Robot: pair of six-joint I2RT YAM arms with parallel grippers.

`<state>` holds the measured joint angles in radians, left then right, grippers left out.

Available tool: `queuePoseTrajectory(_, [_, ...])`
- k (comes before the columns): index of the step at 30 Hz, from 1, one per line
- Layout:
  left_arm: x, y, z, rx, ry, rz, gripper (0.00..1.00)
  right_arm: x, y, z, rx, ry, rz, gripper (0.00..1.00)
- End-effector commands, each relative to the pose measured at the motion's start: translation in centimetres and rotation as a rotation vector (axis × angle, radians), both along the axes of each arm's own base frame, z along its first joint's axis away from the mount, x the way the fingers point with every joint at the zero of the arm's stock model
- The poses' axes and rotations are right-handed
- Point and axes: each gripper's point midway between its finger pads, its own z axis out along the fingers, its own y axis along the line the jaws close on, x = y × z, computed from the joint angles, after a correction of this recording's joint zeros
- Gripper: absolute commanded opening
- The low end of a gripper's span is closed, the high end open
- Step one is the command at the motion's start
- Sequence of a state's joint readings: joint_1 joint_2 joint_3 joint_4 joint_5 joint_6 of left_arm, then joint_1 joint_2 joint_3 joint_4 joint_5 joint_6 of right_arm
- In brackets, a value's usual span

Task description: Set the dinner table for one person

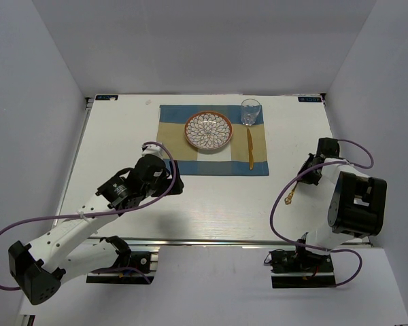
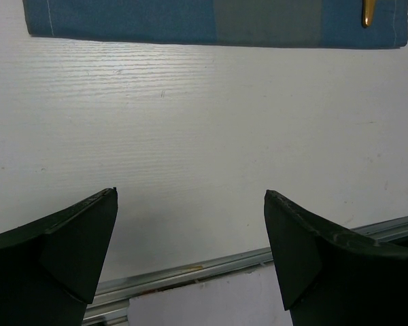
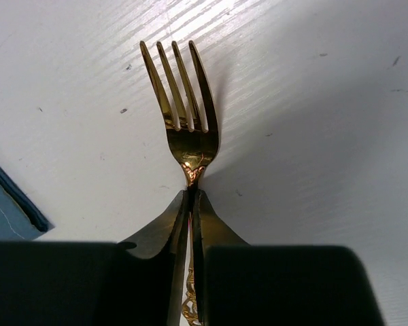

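Note:
The dinner table (image 1: pixel 211 204) is a white top with a metal rail (image 2: pixel 190 272) along its near edge. On it lies a blue-and-beige placemat (image 1: pixel 213 139) holding a patterned plate (image 1: pixel 208 130), a clear glass (image 1: pixel 251 112) and a gold knife (image 1: pixel 249 146). My right gripper (image 1: pixel 307 173) is to the right of the mat, low over the table. In the right wrist view it (image 3: pixel 192 197) is shut on the neck of a gold fork (image 3: pixel 183 102), tines pointing away. My left gripper (image 1: pixel 168 182) hangs open over bare table below the mat, with nothing between its fingers (image 2: pixel 81 251).
The mat's near edge (image 2: pixel 211 24) and the end of the knife's handle (image 2: pixel 368 12) show at the top of the left wrist view. A corner of the mat (image 3: pixel 7 204) lies left of the fork. Grey walls enclose the table on three sides. Purple cables loop beside both arms.

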<state>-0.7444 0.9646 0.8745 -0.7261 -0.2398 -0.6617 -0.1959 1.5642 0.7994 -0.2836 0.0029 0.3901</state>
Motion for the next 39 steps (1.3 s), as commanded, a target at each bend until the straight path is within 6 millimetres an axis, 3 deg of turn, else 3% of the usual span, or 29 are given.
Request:
queuePoseTrajectory(1, [0.2, 0.3, 1.8, -0.021, -0.044, 0.009, 0.98, -6.8, 2.0, -4.1, 0.069, 0.285, 0.030, 0.08])
queuePoseTrajectory(4, [0.2, 0.4, 2.1, -0.022, -0.052, 0.012, 0.98, -6.9, 2.0, -4.2, 0.060, 0.295, 0.031, 0.00])
queuePoseTrajectory(12, [0.3, 0.3, 2.2, -0.017, -0.050, 0.012, 0.98, -6.5, 1.5, -3.7, 0.024, 0.271, 0.024, 0.00])
queuePoseTrajectory(21, [0.6, 1.6, 4.6, 0.017, -0.101, 0.041, 0.98, -4.5, 0.7, 0.0, -0.048, 0.145, 0.005, 0.00])
queuePoseTrajectory(26, [0.9, 2.3, 5.0, 0.056, -0.111, 0.062, 0.98, -3.6, 0.7, 2.1, -0.095, 0.095, 0.016, 0.00])
queuePoseTrajectory(30, [1.1, 2.8, 6.1, 0.063, -0.143, 0.074, 0.98, -2.6, 2.4, 3.8, -0.111, 0.050, 0.066, 0.00])
queuePoseTrajectory(33, [1.5, 3.6, 7.0, 0.095, -0.175, 0.091, 0.98, -0.6, 3.8, 6.3, -0.111, -0.019, 0.096, 0.00])
queuePoseTrajectory(34, [1.5, 3.9, 7.0, 0.115, -0.177, 0.101, 0.98, -0.3, 5.5, 6.8, -0.105, -0.032, 0.148, 0.00])
queuePoseTrajectory(39, [2.0, 4.5, 7.7, 0.143, -0.206, 0.119, 0.98, 2.0, 8.7, 8.8, -0.069, -0.084, 0.204, 0.00])
